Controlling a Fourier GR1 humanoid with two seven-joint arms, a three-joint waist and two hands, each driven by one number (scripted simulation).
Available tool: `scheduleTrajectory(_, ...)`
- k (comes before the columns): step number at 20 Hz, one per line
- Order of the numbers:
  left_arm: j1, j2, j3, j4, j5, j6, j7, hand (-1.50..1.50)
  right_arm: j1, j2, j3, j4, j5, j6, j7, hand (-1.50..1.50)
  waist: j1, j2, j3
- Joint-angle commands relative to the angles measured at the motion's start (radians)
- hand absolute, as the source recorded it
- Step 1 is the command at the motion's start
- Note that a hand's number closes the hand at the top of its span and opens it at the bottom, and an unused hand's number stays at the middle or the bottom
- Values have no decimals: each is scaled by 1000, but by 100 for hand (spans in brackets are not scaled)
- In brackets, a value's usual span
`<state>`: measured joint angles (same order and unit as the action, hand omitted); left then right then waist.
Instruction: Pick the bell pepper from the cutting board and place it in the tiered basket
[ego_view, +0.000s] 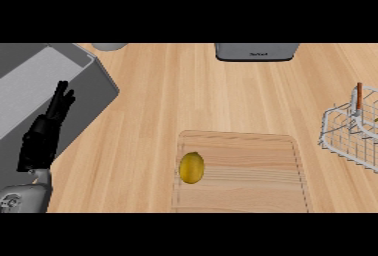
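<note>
I see my left robot hand (43, 134) resting low at the left, fingers straight up and open, holding nothing. To its right, apart from it, the pepper (192, 167) lies on the board's (251, 172) left part. Farther right, well apart, the basket (348, 134) stands on the desk (184, 95).

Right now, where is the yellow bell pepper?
In the head view, the yellow bell pepper lies on the left part of the light wooden cutting board, apart from the white wire tiered basket at the right edge.
</note>
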<state>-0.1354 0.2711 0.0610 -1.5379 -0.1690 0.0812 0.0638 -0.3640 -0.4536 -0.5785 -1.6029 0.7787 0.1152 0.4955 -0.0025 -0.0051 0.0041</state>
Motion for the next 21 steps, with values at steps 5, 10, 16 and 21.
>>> scheduleTrajectory(5, 25, 2, 21, 20, -5, -10, 28, 0, 66, -43, -133, -237, -92, 62, 139, -150, -11, 0, -5)
scheduleTrajectory(10, 44, 8, 40, 56, -12, -3, -19, 0, 132, -75, -360, -277, -326, 197, 193, -150, -33, -4, -4)
scheduleTrajectory(16, 23, -13, 26, 49, -14, -6, 13, 0, 341, -53, -612, -356, -555, 352, 111, -150, -37, -3, -4)
scheduleTrajectory(21, 39, 20, 74, 78, 23, -43, -29, 0, 452, -24, -831, -295, -744, 427, -47, -150, -39, -2, -4)
